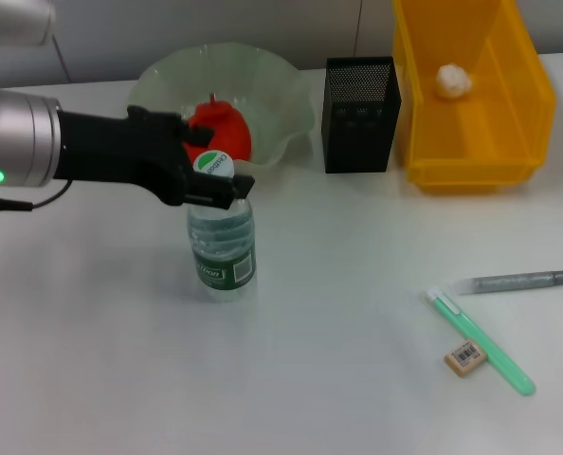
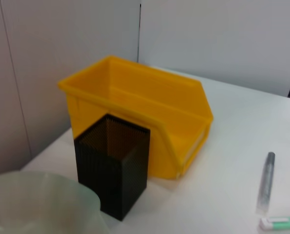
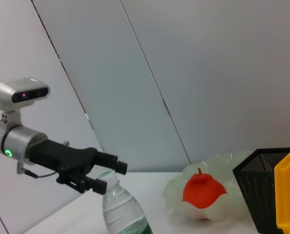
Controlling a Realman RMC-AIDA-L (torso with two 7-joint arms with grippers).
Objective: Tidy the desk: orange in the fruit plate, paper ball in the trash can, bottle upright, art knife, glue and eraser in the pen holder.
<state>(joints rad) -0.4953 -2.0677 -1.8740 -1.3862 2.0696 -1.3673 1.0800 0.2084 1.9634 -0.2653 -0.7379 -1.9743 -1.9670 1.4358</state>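
Note:
The clear bottle with a green label stands upright on the table. My left gripper reaches in from the left and is open around its white cap, as the right wrist view also shows for the left gripper and the bottle. Just behind, the orange lies in the pale-green fruit plate. Inside the yellow trash can rests the paper ball. The black mesh pen holder stands between plate and can. At the front right lie a grey pen-shaped tool, a green stick and the eraser.
White table with a grey wall behind. The left wrist view shows the trash can, the pen holder, the plate's rim, the grey tool and the green stick's tip. My right arm is out of the head view.

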